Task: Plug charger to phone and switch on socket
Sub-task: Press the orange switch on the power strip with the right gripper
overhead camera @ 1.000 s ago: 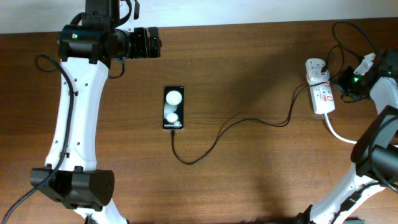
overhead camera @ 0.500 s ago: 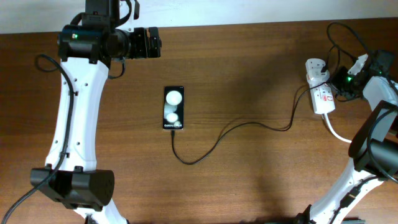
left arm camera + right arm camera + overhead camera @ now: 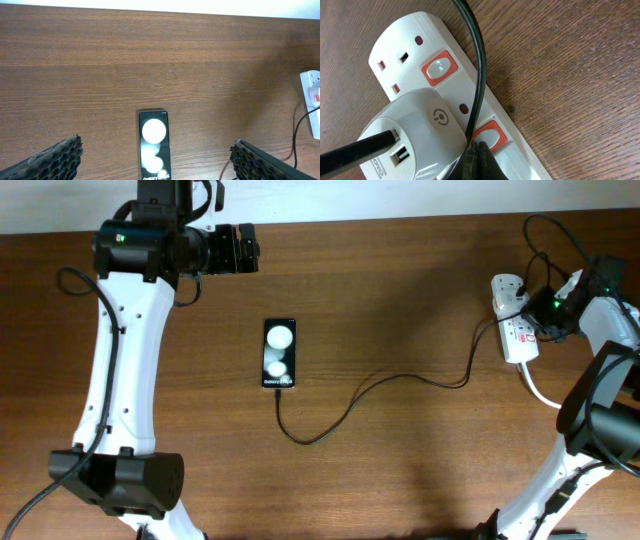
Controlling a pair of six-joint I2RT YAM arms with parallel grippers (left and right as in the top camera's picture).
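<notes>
The risk I saw was at the socket in the upper right of the overhead view. The right gripper sat at the bottom centre of its wrist view, its tip just at the edge of the red rocker switch beside the white adapter block. A black cable curved down across the strip and ended right at that tip. I judged that a push landing off the rocker would either slide the light strip across the table or snag the cable and tug the adapter in its outlet — in either case the switch would stay unflipped. The second rocker, further up the strip, served an empty outlet, so pressing it would achieve nothing.

The right arm reached in from the right edge, wrist angled down over the strip. Its jaws appeared pressed together, with nothing visibly gripped.

The left gripper hung in the upper left, well apart from everything, with its fingers spread wide.

The phone lay left of centre, and the charger trailed from its lower end to the strip — it looked plugged in, though the tip was too small to confirm.
</notes>
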